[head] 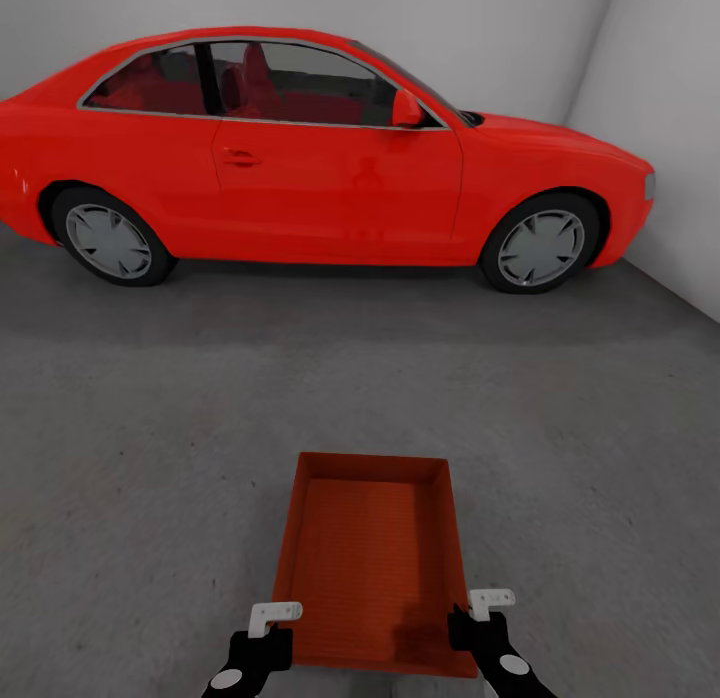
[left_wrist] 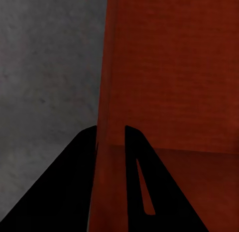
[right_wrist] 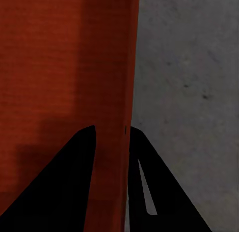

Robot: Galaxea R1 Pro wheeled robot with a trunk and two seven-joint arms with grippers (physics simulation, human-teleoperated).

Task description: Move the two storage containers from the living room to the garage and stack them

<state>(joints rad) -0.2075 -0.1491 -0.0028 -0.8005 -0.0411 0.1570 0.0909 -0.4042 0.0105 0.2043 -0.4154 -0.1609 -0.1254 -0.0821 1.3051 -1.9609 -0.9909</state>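
Storage container (head: 372, 563), one of two: in garage, L claw (head: 262, 633) & R claw (head: 478, 623) each gripping a side wall, over floor (head: 150, 458); set-down & stacking w/ 2nd bin pending.

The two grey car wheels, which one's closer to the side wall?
The front wheel, under the red coupe's bonnet, sits nearest the white side wall; the rear wheel is farther away.

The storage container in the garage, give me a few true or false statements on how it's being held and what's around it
1. Both grippers, left and right, clamp a side wall of the storage container. True.
2. The container holds a second bin. False: its inside is bare.
3. A red car is parked beyond it. True.
4. The floor is light wood planks. False: it is dark grey concrete.
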